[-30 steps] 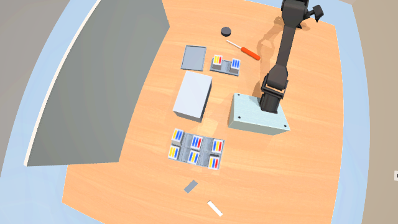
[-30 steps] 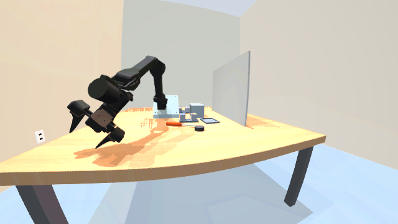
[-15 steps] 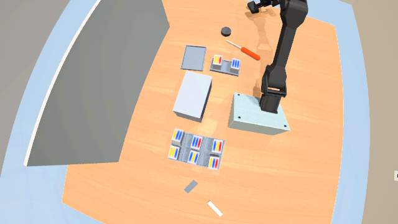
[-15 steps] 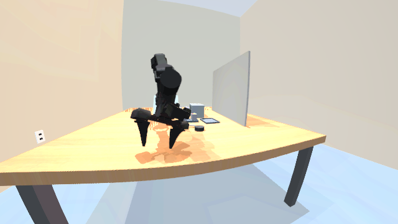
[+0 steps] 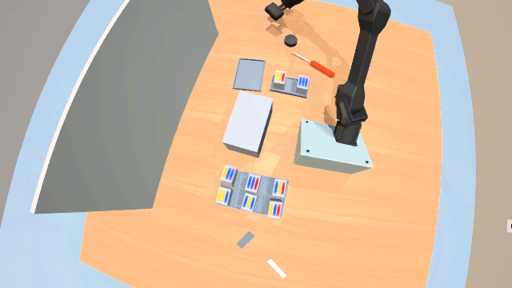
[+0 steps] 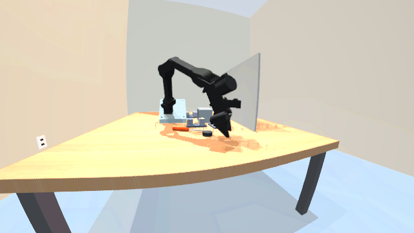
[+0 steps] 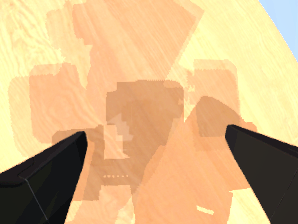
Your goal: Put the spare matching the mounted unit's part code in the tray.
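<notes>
My gripper (image 5: 278, 9) (image 6: 226, 133) (image 7: 158, 135) is open and empty, pointing down close over bare table at the far end, just beyond a black puck (image 5: 290, 40) (image 6: 207, 133). The wrist view shows only wood and shadows between the fingers. The flat grey tray (image 5: 249, 74) lies left of a small holder (image 5: 290, 89) carrying two striped units, one yellow-red (image 5: 279, 77) and one blue (image 5: 302, 82). A grey rack (image 5: 264, 196) near the front holds several spares with coloured stripes, such as a yellow-blue one (image 5: 229, 174) and a blue-red one (image 5: 280, 187).
A pale box (image 5: 248, 122) (image 6: 204, 113) stands between tray and rack. An orange-handled screwdriver (image 5: 316, 65) (image 6: 180, 129) lies near the puck. The arm's base plate (image 5: 320, 154) (image 6: 178, 108) is right of the box. A tall grey panel (image 5: 120, 100) (image 6: 246, 94) stands along the left. Two small strips (image 5: 245, 239) (image 5: 276, 268) lie at the front.
</notes>
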Controlling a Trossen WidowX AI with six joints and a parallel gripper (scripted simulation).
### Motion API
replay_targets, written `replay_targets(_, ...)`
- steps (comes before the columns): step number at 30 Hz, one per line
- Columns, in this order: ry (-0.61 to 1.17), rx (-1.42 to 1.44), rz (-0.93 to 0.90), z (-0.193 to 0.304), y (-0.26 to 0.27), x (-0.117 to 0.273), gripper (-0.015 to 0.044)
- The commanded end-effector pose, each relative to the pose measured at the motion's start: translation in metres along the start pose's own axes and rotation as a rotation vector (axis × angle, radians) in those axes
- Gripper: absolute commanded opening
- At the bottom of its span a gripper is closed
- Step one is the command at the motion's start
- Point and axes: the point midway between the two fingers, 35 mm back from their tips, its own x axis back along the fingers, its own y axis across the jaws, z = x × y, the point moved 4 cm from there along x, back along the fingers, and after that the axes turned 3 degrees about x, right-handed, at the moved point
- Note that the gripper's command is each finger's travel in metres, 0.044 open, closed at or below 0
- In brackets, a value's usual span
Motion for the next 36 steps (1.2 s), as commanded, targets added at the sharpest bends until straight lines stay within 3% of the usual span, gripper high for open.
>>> replay_targets(1, 0.029, 0.022, -0.119, -0.012, 0.051, -0.010, 0.0440)
replay_targets(8, 0.169, 0.037, -0.314, -0.027, 0.165, -0.002, 0.0440)
replay_targets(16, 0.342, 0.146, -0.411, -0.022, 0.291, 0.044, 0.0440)
replay_targets(23, 0.438, 0.282, -0.378, 0.000, 0.380, 0.111, 0.0440)
replay_targets(31, 0.352, 0.517, -0.226, 0.042, 0.458, 0.203, 0.0440)
replay_targets(36, 0.339, 0.533, -0.213, 0.046, 0.463, 0.210, 0.0440)
